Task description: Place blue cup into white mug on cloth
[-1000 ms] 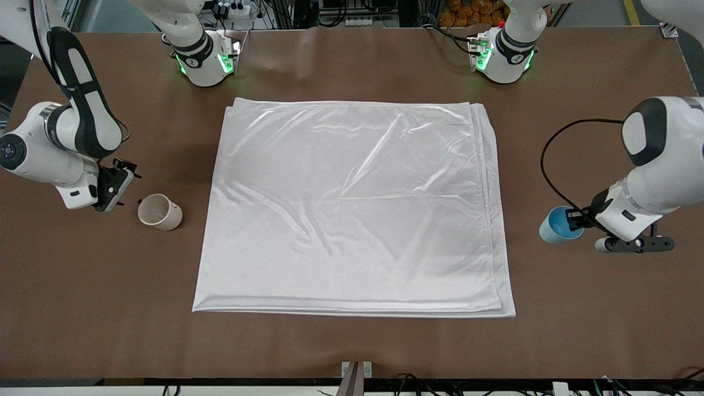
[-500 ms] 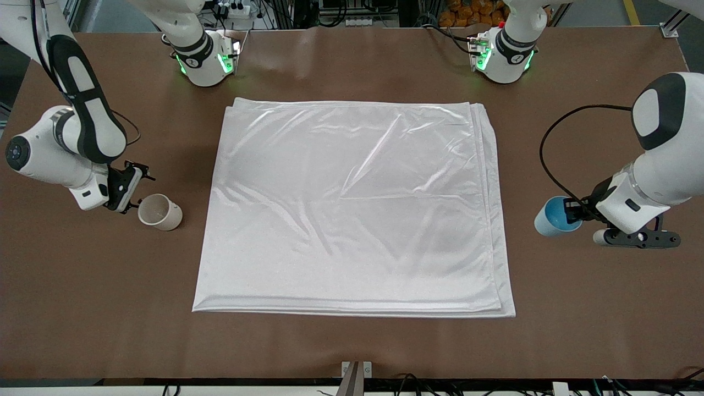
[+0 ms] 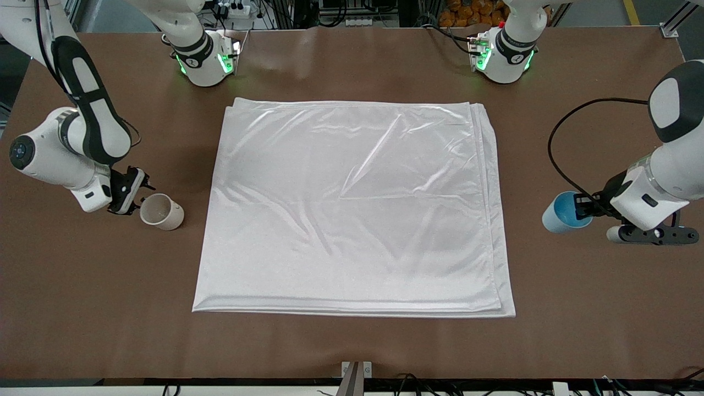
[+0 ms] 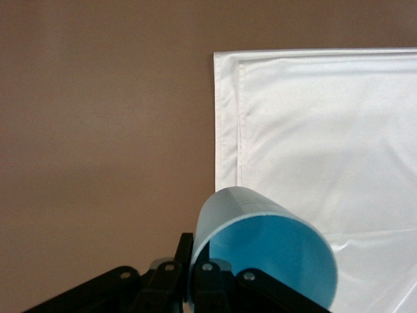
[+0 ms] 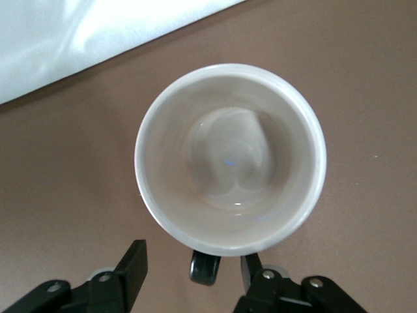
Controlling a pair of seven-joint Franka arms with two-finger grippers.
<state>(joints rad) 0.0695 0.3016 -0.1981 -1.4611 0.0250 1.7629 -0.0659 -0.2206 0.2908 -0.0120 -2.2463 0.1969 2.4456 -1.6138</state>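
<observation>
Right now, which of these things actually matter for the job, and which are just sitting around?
Part of the job:
- blue cup, gripped by the left gripper
- white mug, right gripper at its handle
- cloth, between them

Just lying about:
- brown table
- black cable on the left arm

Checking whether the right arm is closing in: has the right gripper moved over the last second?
Yes. The right gripper has shifted toward the white mug, which has barely moved, and now stands right beside its rim.
</observation>
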